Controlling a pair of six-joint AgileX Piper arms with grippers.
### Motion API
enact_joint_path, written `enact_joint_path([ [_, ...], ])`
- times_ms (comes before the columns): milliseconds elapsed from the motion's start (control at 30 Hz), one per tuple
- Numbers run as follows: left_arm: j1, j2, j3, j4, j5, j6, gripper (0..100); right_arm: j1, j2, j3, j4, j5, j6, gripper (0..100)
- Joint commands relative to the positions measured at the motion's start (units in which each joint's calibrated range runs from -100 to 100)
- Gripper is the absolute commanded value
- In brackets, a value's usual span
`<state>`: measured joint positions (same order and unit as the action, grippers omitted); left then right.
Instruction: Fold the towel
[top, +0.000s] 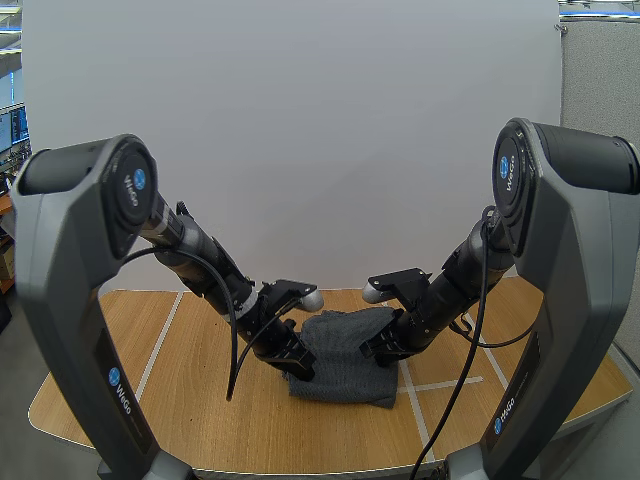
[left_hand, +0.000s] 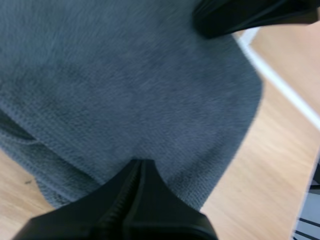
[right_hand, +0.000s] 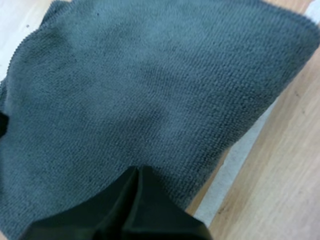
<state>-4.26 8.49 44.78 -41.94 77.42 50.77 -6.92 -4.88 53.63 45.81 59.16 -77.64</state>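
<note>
High view: towel (top: 345, 372) lies beneath left claw (top: 303, 367) and right claw (top: 369, 350), both pressed together.

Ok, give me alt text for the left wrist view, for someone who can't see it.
The left gripper, jaws closed together, appears to rest on a grey towel lying on a wooden table. The right gripper is at the towel's far edge, near a white tape line.
</note>
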Motion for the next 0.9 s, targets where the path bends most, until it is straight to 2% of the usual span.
enact_joint_path([
  [0,0.08,3.79,0.01,-0.45,-4.26,1.04,0,0.07,0.44,-0.49,0.13,-0.14,-0.77,0],
  [133,0.08,1.92,-0.45,-0.62,-2.09,1.58,0,0.00,-2.85,-0.77,0.26,4.47,-0.55,0],
  [233,0.73,-3.29,-1.32,-1.57,0.08,1.58,0,-0.41,-8.91,-1.04,0.26,10.66,0.51,0],
  [333,2.43,-8.95,-1.63,-2.14,0.47,1.58,0,-0.78,-14.33,-1.04,-2.03,12.33,2.57,0],
  [400,4.13,-11.63,-1.63,-2.12,0.47,1.19,0,-1.05,-17.97,-1.04,-3.69,12.82,3.93,0],
  [500,6.03,-12.36,-1.63,-2.12,1.11,0.99,2,-1.26,-24.95,-1.04,-6.01,17.81,6.08,0],
  [533,7.88,-12.17,-1.63,-2.12,2.15,0.88,19,-1.26,-27.87,-1.04,-6.30,20.26,6.51,0],
  [567,8.42,-12.19,-1.63,-2.12,2.30,0.80,28,-1.26,-28.86,-1.04,-6.30,21.63,7.19,0],
  [600,9.19,-12.19,-1.63,-2.12,2.51,0.80,45,-1.26,-30.12,-1.04,-6.30,22.60,7.44,0],
  [700,10.07,-12.19,-1.63,-2.12,1.81,0.80,94,-1.26,-34.78,-1.04,-6.78,24.33,10.13,0],
  [733,10.16,-12.19,-1.63,-1.92,0.05,0.08,100,-1.26,-35.84,-1.04,-7.24,24.78,11.10,0],
  [867,10.16,-12.19,-1.63,0.31,-9.75,-0.46,100,-1.26,-37.84,-1.04,-8.04,29.34,12.46,0],
])
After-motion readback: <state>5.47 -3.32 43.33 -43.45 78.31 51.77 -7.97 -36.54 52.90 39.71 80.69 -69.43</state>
